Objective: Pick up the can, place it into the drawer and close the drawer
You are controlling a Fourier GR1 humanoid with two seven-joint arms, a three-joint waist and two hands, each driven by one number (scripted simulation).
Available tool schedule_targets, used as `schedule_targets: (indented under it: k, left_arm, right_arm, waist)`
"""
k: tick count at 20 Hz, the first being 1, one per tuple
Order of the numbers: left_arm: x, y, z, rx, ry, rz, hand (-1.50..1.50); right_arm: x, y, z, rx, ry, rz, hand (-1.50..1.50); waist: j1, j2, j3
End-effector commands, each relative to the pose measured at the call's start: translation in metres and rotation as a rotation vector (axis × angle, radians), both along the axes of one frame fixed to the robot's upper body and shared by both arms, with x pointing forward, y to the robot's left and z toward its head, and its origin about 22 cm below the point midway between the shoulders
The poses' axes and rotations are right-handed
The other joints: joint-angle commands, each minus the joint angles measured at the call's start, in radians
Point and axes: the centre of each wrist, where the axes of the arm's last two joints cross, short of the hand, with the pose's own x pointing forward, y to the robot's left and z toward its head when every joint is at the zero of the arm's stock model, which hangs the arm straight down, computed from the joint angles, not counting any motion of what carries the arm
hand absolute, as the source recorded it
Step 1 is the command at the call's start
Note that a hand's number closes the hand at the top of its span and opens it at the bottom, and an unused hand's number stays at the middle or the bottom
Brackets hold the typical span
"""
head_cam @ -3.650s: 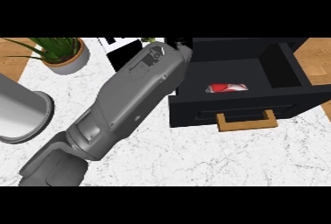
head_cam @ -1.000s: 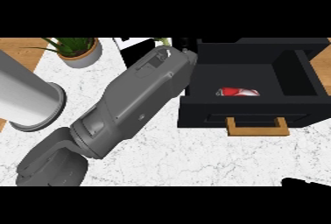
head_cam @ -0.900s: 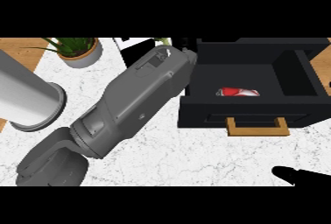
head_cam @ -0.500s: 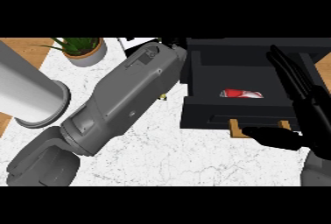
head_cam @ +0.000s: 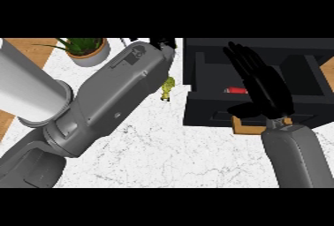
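We look down on a marble counter (head_cam: 176, 154). Far left of the drawer (head_cam: 205, 108) stands a white cylinder (head_cam: 26, 88), with a potted plant (head_cam: 85, 47) behind it. The grey left arm (head_cam: 111, 97) slants up toward the drawer's back left corner. Only a bit of the left hand (head_cam: 161, 43) shows, so we cannot tell how its fingers stand. The black drawer is open, and the red can (head_cam: 235, 90) lies inside. The right hand (head_cam: 264, 88) spreads flat over the drawer, fingers straight, holding nothing, just above its wooden handle (head_cam: 248, 129).
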Motion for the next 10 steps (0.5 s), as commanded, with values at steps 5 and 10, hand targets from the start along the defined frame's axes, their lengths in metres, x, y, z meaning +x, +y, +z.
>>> schedule_targets:
  k: [5,10]
  left_arm:
    - [0.005,0.041,0.01,0.004,-0.005,0.035,-1.5]
    - [-0.005,0.054,0.009,0.008,-0.006,0.04,-1.5]
  right_arm:
    - [0.044,0.02,-0.053,-0.117,0.018,-0.061,-1.5]
    - [0.065,0.017,-0.069,-0.156,0.004,-0.127,-1.5]
  waist:
    - [-0.001,0.003,0.001]
    - [0.007,0.003,0.001]
